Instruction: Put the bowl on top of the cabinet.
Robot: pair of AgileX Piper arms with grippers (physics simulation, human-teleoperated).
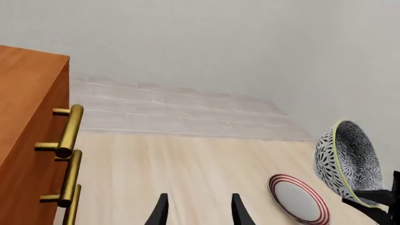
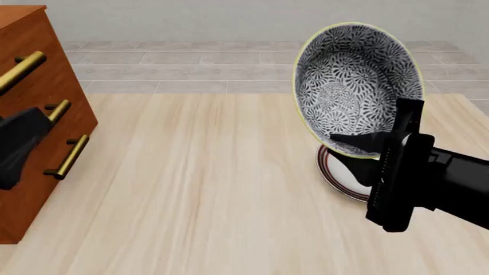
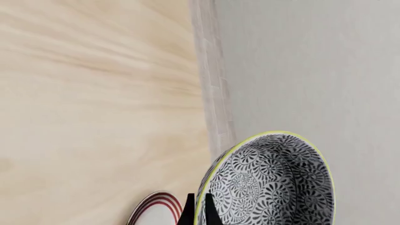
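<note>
Black-and-white bowl (image 2: 358, 86) is held tilted above the plate (image 2: 340, 175), its rim pinched by the right gripper (image 2: 365, 157). Left gripper (image 1: 197, 208), fingers apart, holds nothing beside the cabinet (image 2: 31, 69).

Glossy patterned bowl (image 2: 355, 86), reddish wood cabinet (image 2: 31, 63), shiny brass handles (image 1: 69, 131), pale wood-grain table (image 2: 198, 195)

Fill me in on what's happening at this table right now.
The right gripper has the bowl pinched by its rim and holds it tilted on edge in the air above the plate, which lies on the table. The left gripper is open and empty, near the cabinet. The bowl is not yet on the cabinet.
</note>
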